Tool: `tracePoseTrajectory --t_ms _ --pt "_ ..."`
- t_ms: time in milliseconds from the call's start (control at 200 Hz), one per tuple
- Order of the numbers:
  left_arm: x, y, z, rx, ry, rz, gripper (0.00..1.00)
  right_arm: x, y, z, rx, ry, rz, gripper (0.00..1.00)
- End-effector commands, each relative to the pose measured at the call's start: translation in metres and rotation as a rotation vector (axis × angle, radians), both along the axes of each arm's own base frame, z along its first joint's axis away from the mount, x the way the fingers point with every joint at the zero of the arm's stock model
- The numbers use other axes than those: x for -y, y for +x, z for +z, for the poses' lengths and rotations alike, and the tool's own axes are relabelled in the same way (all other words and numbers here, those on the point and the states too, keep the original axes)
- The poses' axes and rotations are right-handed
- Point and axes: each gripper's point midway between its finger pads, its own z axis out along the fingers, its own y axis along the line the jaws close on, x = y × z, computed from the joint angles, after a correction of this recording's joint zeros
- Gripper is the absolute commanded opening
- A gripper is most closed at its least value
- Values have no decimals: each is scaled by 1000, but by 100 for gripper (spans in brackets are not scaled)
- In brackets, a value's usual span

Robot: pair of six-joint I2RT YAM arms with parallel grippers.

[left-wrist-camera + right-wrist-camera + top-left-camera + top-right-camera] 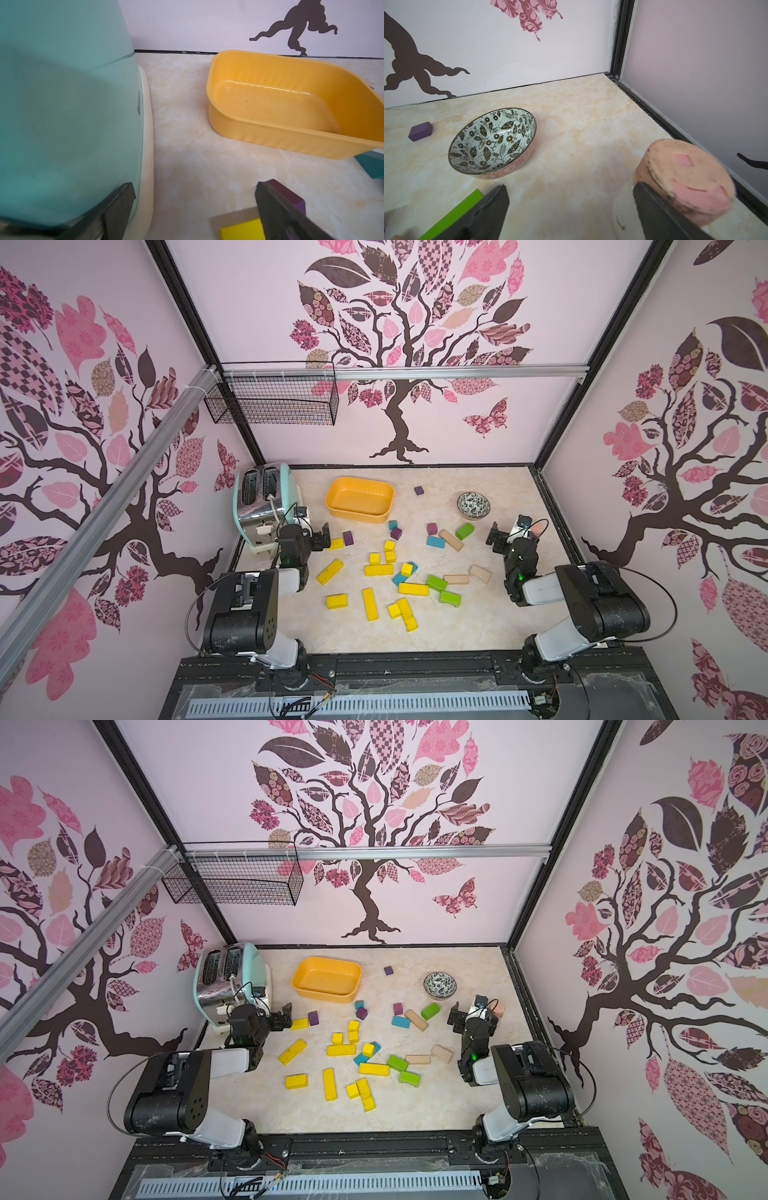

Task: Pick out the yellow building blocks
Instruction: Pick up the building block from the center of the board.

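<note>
Across the lower middle of both top views the yellow building blocks [378,570] lie scattered on the table [478,626], mixed with blocks of other colours [437,583]; none sits yet in the orange-yellow tub [360,515] at upper centre (likely where they belong). Left gripper [194,185] hangs spread wide and empty between the toaster [266,497] and the nearest yellow block [336,544], seemingly lined up for a first pick. Right gripper [570,186], also spread and empty, hovers near the patterned bowl [473,504], probably parked clear of the pile
</note>
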Motion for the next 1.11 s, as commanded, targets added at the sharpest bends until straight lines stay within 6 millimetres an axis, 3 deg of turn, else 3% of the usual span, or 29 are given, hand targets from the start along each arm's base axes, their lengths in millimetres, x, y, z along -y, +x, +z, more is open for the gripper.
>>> tracePoseTrajectory --t_ms 0,910,1100 --pt "-6 3 7 22 9 18 97 3 2 3 6 3 -14 99" --pt "-10 5 7 20 -18 17 97 3 2 3 6 3 -14 99" --pt "0 2 15 -5 -31 -39 89 3 -8 11 51 4 -14 100"
